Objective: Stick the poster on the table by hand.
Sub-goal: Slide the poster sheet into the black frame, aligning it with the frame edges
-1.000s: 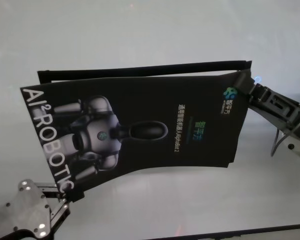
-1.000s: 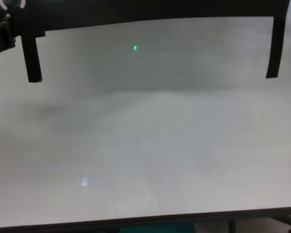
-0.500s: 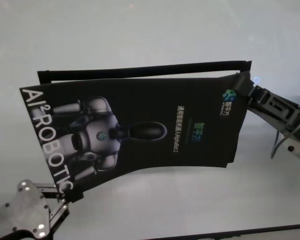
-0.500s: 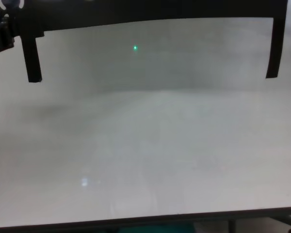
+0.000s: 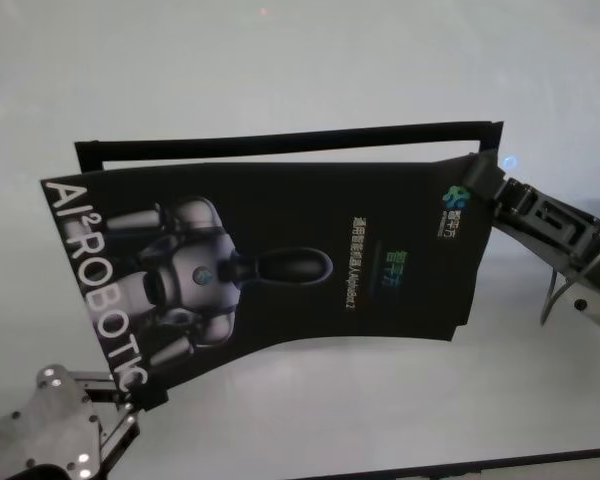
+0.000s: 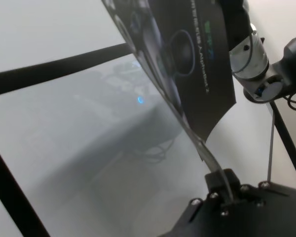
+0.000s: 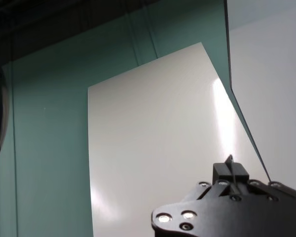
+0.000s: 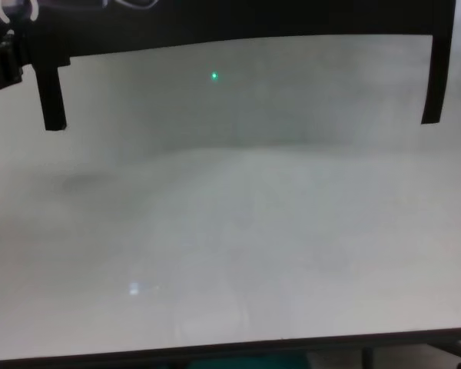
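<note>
So the poster (image 5: 280, 265) was held up in the air over the table (image 5: 280, 70), not lying on it, with a thin black frame marked on the tabletop behind its far edge. The left gripper (image 5: 145, 400) was clamped on the corner nearest the table's front-left, right by the "AI² ROBOTIC" lettering, and the right gripper (image 5: 480, 178) was pinched on the far-right corner beside the little logo. The sheet was glossy black and thin, bowing along its near edge, with a grey-white robot figure printed in the middle. Most of the left arm was cut off at the frame's bottom. In the left wrist view the poster (image 6: 187, 64) ran edge-on into the closed fingers, but part of the print was still clearly visible. The chest view showed pale smooth tabletop (image 8: 230, 231) and its thin dark front edge, with the dark poster and the sides of the black frame at the top.
</note>
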